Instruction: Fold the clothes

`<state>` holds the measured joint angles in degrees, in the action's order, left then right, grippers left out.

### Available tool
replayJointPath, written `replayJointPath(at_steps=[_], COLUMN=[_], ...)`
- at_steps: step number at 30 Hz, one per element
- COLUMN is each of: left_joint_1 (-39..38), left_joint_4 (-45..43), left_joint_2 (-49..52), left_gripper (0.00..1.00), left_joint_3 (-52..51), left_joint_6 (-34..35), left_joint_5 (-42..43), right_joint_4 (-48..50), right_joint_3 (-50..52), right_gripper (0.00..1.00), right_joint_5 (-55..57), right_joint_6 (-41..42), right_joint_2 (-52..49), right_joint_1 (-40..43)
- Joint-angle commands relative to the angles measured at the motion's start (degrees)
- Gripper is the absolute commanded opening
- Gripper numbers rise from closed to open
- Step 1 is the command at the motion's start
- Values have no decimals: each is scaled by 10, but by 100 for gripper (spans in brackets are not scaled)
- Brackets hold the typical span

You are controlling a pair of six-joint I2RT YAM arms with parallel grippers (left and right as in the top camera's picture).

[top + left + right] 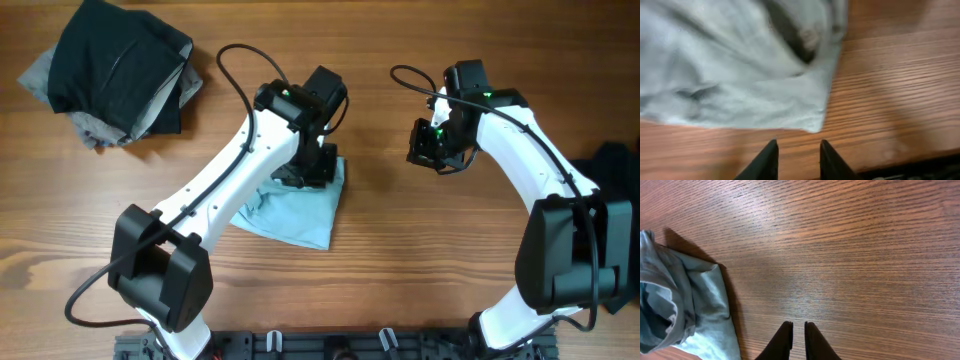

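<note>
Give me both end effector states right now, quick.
Left end effector: open, empty, just off the light blue garment corner.
Right end effector: nearly closed, holding nothing, over the table.

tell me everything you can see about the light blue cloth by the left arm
The light blue garment looks like thin, soft fabric, partly flat and partly wrinkled, with overlapping layers, not neatly folded. It lies on the wooden table near the middle. The left gripper hangs open just past one corner, not gripping it.
</note>
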<state>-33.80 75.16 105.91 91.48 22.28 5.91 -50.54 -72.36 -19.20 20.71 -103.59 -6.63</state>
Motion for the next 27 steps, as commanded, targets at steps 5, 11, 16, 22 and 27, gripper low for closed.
replayJointPath(at_steps=[5, 11, 16, 22, 27], left_joint_1=[130, 177, 178, 172, 117], left_joint_4=[-29, -110, -144, -21, 74], left_joint_2=[-5, 43, 90, 108, 104], left_gripper=[73, 78, 72, 4, 4], left_joint_3=[26, -8, -10, -9, -10], left_joint_6=[-68, -158, -193, -195, -223], left_joint_5=[-83, -11, 47, 174, 215], right_joint_4=[-3, -4, -6, -13, -7], right_joint_3=[0, 0, 0, 0, 0], right_gripper=[15, 16, 16, 15, 15], right_joint_5=[3, 3, -1, 0, 0], right_joint_6=[-23, -23, -23, -27, -26], right_joint_2=[15, 15, 15, 15, 15], right_joint_1=[1, 1, 1, 1, 1])
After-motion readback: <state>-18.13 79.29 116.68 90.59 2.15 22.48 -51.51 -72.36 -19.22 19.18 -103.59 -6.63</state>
